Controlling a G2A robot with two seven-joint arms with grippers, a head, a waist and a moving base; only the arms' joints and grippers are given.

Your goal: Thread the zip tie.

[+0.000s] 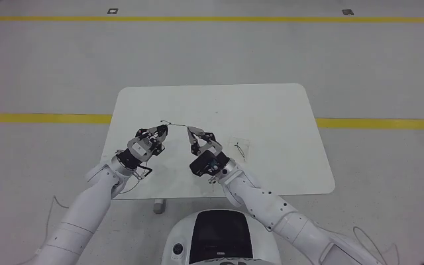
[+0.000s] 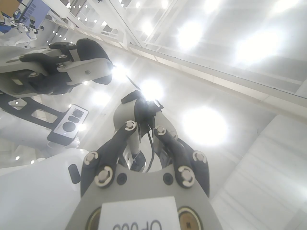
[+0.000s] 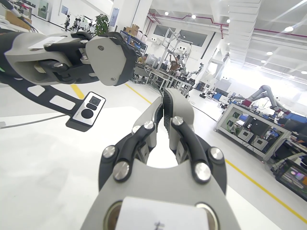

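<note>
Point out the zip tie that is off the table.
The zip tie strung between the left gripper and right gripper, both shut on it. The other tie lies on the table.

**Left arm:** crosses the near edge of the counter [image 1: 265,106], forearm angled inward over its near half.

**Left pincer** [image 1: 161,131]: raised above the counter, tilted upward, fingers closed together on one end of the zip tie [image 1: 173,124].

**Right arm:** bent at the elbow, crosses the counter's near edge, forearm angled inward.

**Right pincer** [image 1: 193,132]: raised above the counter, fingers pressed flat together on the other end.

**Both pincers:** tips point toward each other, near but apart, above the counter's near half.
</note>
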